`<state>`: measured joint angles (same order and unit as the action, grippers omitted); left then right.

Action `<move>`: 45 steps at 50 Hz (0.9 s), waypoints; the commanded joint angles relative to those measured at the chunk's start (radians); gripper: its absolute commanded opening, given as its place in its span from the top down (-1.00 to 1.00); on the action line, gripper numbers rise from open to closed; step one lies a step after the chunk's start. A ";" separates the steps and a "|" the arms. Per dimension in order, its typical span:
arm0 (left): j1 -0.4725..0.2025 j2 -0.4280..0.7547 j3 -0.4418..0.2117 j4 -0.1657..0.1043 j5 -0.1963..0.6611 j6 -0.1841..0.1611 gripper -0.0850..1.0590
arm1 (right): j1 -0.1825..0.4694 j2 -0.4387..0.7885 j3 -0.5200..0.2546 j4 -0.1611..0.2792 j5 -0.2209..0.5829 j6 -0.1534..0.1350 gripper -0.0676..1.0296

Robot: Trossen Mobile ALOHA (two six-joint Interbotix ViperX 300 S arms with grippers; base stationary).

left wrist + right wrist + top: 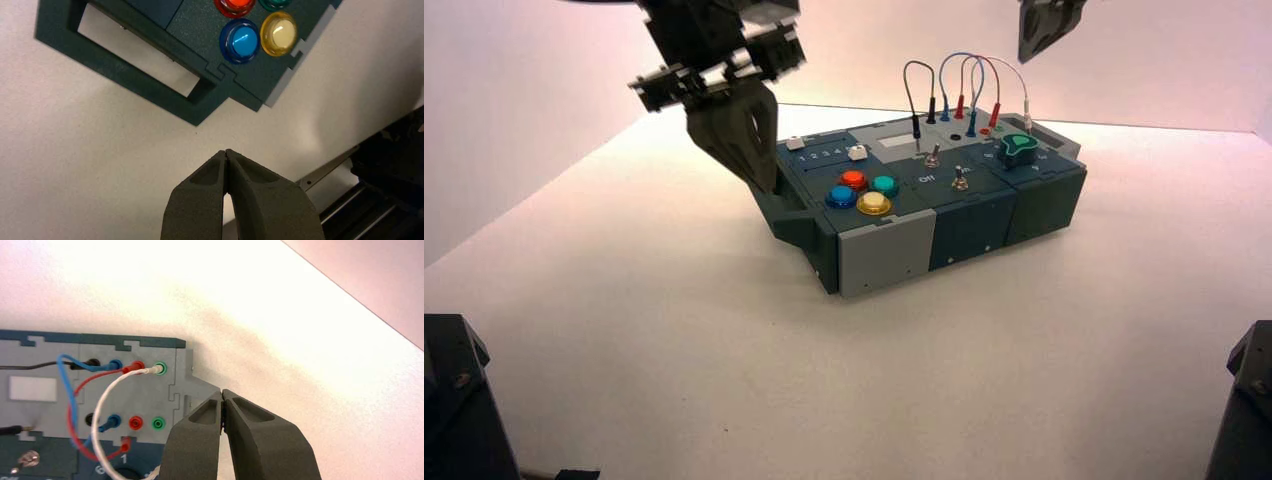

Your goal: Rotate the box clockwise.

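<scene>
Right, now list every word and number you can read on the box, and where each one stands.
"1 2 3 4": on the dark slider panel, at the box's left end.
"Off": on the dark panel by the toggle switches.
"1" and "6": beside the green knob.
Other marks around the knob: too small or cut off to read.

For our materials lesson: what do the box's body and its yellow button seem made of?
The box looks like matte hard plastic, given its dull, even panels and interlocking edges. The yellow button seems glossy, translucent plastic: light shines through its rim.
</scene>
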<state>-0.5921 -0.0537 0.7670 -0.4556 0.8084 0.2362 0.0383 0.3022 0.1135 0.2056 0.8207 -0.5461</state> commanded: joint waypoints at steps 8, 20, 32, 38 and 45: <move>-0.008 0.048 -0.038 -0.005 -0.029 -0.029 0.91 | 0.005 0.032 -0.069 0.008 -0.002 -0.034 0.91; -0.032 0.086 -0.051 -0.008 -0.003 -0.032 0.91 | 0.006 0.094 -0.110 0.011 0.006 -0.040 0.91; -0.060 0.114 -0.071 -0.009 -0.003 -0.043 0.91 | 0.017 0.138 -0.144 0.023 0.015 -0.051 0.91; -0.060 0.135 -0.080 -0.009 -0.008 -0.043 0.91 | 0.020 0.153 -0.160 0.032 0.015 -0.057 0.91; -0.060 0.166 -0.080 -0.009 -0.011 -0.044 0.91 | 0.032 0.173 -0.178 0.034 0.012 -0.071 0.91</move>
<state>-0.6489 0.1197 0.7072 -0.4617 0.8007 0.1948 0.0568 0.4939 -0.0307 0.2332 0.8376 -0.6044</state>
